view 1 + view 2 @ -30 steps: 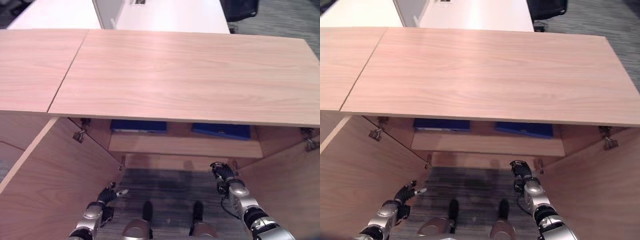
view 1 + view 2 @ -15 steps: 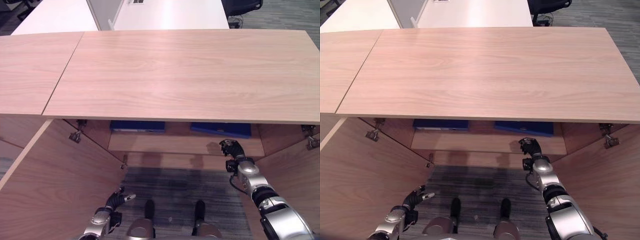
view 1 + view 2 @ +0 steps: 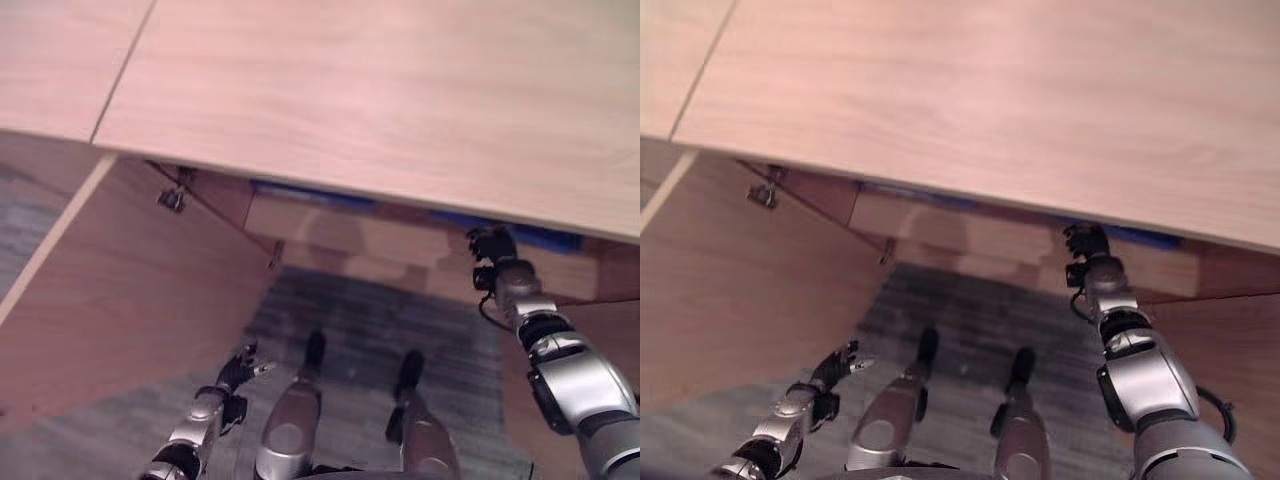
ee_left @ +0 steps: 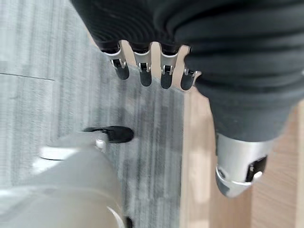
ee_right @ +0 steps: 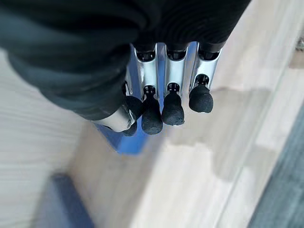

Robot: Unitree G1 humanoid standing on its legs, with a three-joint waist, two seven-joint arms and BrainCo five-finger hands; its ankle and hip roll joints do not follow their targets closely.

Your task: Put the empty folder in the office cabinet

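Two blue folders lie on the shelf [image 3: 340, 232] inside the open cabinet, one at the left [image 3: 310, 193], one at the right [image 3: 548, 239], both mostly hidden under the cabinet top [image 3: 380, 90]. My right hand [image 3: 492, 246] is raised at the shelf's front edge, just in front of the right folder. In the right wrist view its fingers [image 5: 173, 102] are nearly closed, with the thumb close by them and a blue folder [image 5: 135, 140] just behind; I see nothing gripped. My left hand [image 3: 240, 370] hangs low over the floor, fingers [image 4: 142, 71] straight, holding nothing.
The cabinet's left door [image 3: 130, 280] stands wide open beside my left arm, with a metal hinge [image 3: 172, 198] at its top. The right door [image 3: 1230, 330] is open by my right arm. Grey striped carpet [image 3: 360, 320] lies between the doors.
My right hand has moved at about the same height to the shelf's front edge by the right folder. The camera has tipped down and closer. The left hand stays low.
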